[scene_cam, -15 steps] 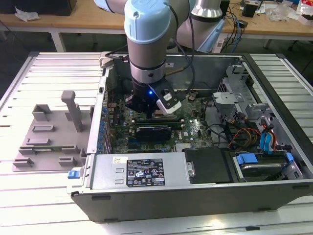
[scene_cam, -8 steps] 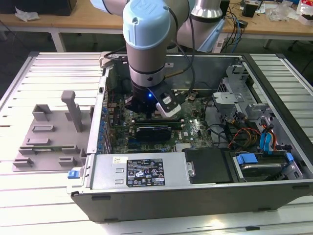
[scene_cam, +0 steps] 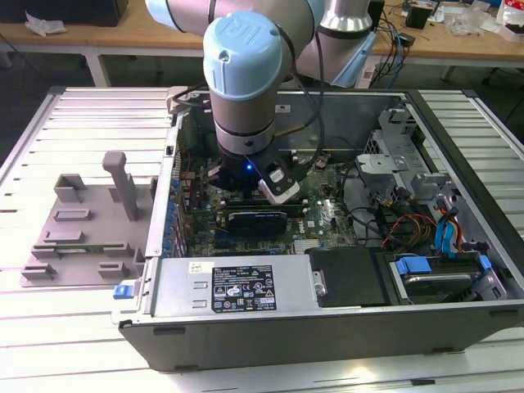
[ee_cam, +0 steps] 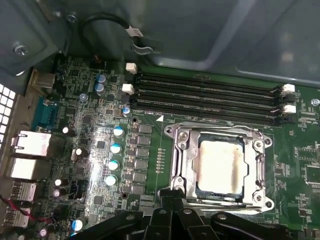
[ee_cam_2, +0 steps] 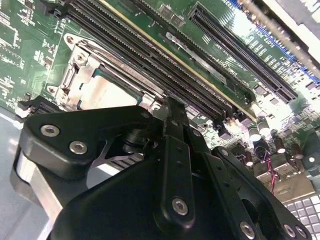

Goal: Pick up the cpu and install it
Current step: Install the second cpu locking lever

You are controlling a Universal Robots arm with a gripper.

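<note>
One cpu [ee_cam: 220, 167] sits seated in the motherboard socket [ee_cam: 181, 165] inside the open computer case [scene_cam: 327, 319]; the gripper [ee_cam_2: 172, 112] hovers just above it, fingers drawn together and holding nothing

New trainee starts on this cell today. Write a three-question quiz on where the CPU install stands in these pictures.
1. True or false: the cpu lies inside the socket frame on the motherboard.
2. In the exterior view, the grey fixture tray sits where? A) inside the computer case B) outside the case, toward the exterior view's left C) on the power supply
3. Fill in: in the first wrist view, the long parallel memory slots lie between the socket and the case's ____ wall.

Key:
1. True
2. B
3. metal
</note>
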